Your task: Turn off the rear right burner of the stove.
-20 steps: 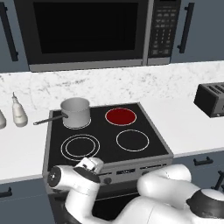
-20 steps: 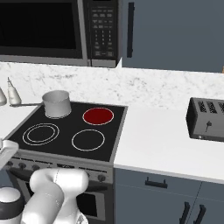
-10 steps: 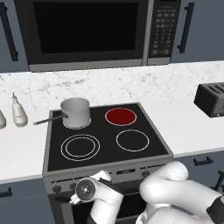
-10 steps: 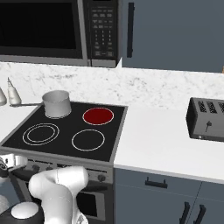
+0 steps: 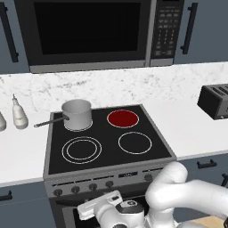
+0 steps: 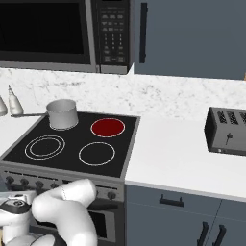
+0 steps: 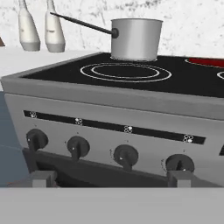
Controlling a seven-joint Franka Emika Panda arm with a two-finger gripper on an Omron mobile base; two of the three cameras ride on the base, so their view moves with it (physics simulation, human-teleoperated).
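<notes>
The rear right burner (image 5: 123, 118) glows red at the stove's (image 6: 29, 171) far right. The gripper (image 7: 109, 178), spread and holding nothing, faces 4 knobs (image 7: 126, 156) low on the front panel. Risk: the knobs look alike, so it could turn the wrong one.

stove (image 5: 107, 153): glossy black glass, matt steel front | saucepan (image 5: 77, 114): brushed metal

Open space is seen in front of the stove (image 7: 109, 109) panel; the row of knobs (image 7: 126, 155) is faced without obstruction. On the glass top, a pot (image 5: 77, 114) occupies the far left circle, its handle projecting left. Two bottles (image 7: 40, 27) stand on the left counter.
</notes>
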